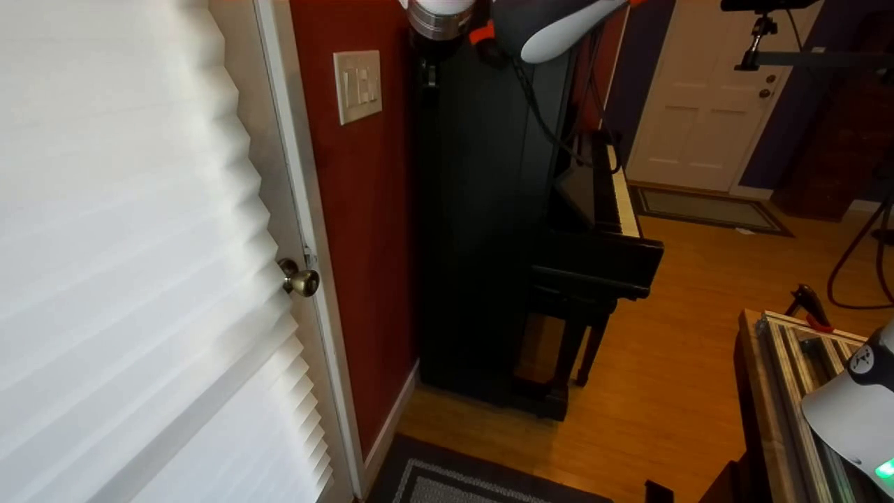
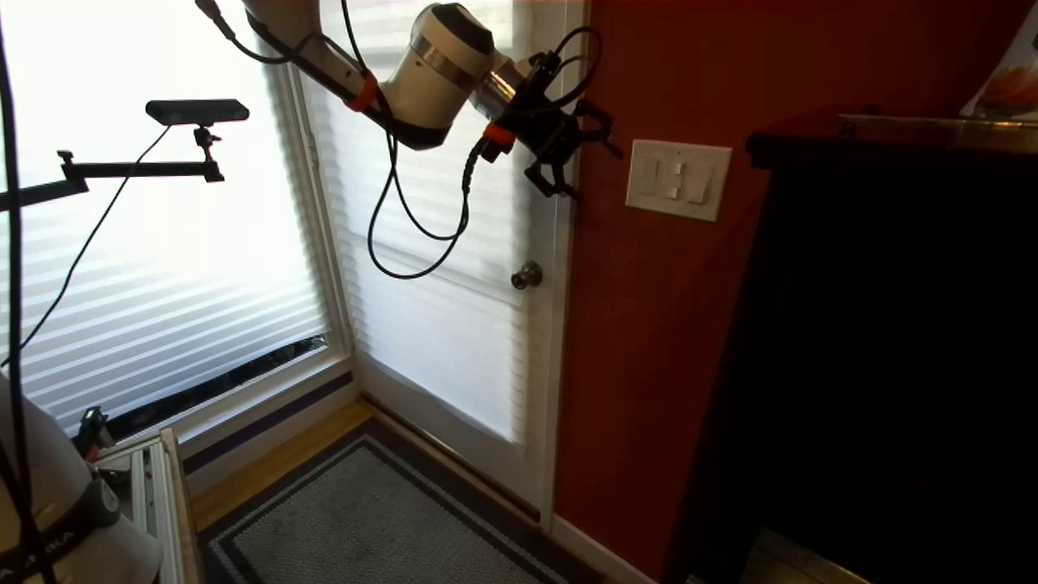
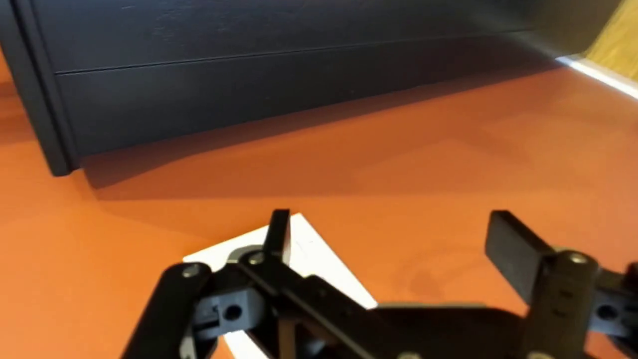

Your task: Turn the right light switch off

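Right switch [image 2: 701, 185]: in the plate [image 2: 683, 152], at the end nearer the piano [image 1: 482, 209], mounted on the red wall [image 2: 641, 341]. Too small for reading the setting. Probably of hard, smooth plastic; slick to the touch, but fixed, hence without weight to bear. Likely light to press, with a short, springy throw and a snap partway. Little to pinch, so better pushed than gripped: a narrow push square on the lower end, by convention the likelier side for off. Close beside, to be spared: the middle switch [image 2: 674, 180]. Foreseeable faults: a sideways skid onto this neighbour, or excess force against an unyielding wall.

End effector [image 3: 391, 239]: apart from the plate in both exterior views, with fingers [image 3: 516, 254] spread wide and nothing held between. In the wrist view, seen over the plate, hiding much of it behind one finger, with no single switch distinguishable. Before pressing, advisable to bring both fingers together into one narrow prod, then to align with the piano end of the plate.

Farther out: knob [image 2: 525, 276], lower than the plate, on the door [image 2: 535, 357] next to the wall.
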Available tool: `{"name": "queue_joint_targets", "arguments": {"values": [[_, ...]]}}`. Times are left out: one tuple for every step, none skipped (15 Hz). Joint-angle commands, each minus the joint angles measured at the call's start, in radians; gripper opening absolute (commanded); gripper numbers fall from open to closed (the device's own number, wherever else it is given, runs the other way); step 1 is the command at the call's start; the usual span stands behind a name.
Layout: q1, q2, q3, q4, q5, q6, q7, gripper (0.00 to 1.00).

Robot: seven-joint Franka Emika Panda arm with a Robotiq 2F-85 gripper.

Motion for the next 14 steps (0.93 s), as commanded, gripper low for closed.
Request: {"name": "queue_joint_targets", "arguments": {"values": [[-0.018,0.023,-0.058,0.003,-0.264,0.138,0.183,1.00],[-0.003,0.032,-0.097,0.012,-0.342,0.175,0.249,1.00],[0.001,0.042,-0.124,0.026,-0.420,0.210,0.306,1.00],[-0.004,0.047,-0.145,0.035,-0.498,0.256,0.340,1.00],[-0.006,0.056,-0.164,0.050,-0.577,0.292,0.381,1.00],[-0.012,0.062,-0.176,0.062,-0.656,0.325,0.406,1.00],[-0.027,0.067,-0.179,0.065,-0.735,0.361,0.420,1.00],[-0.029,0.076,-0.189,0.076,-0.812,0.387,0.444,1.00],[-0.032,0.086,-0.196,0.093,-0.888,0.413,0.470,1.00],[-0.035,0.094,-0.192,0.103,-0.948,0.397,0.526,1.00],[-0.029,0.058,-0.188,0.050,-0.836,0.369,0.451,1.00],[-0.032,0.065,-0.189,0.058,-0.880,0.370,0.480,1.00],[-0.033,0.072,-0.189,0.065,-0.899,0.370,0.491,1.00],[-0.032,0.076,-0.189,0.069,-0.902,0.370,0.492,1.00]]}}
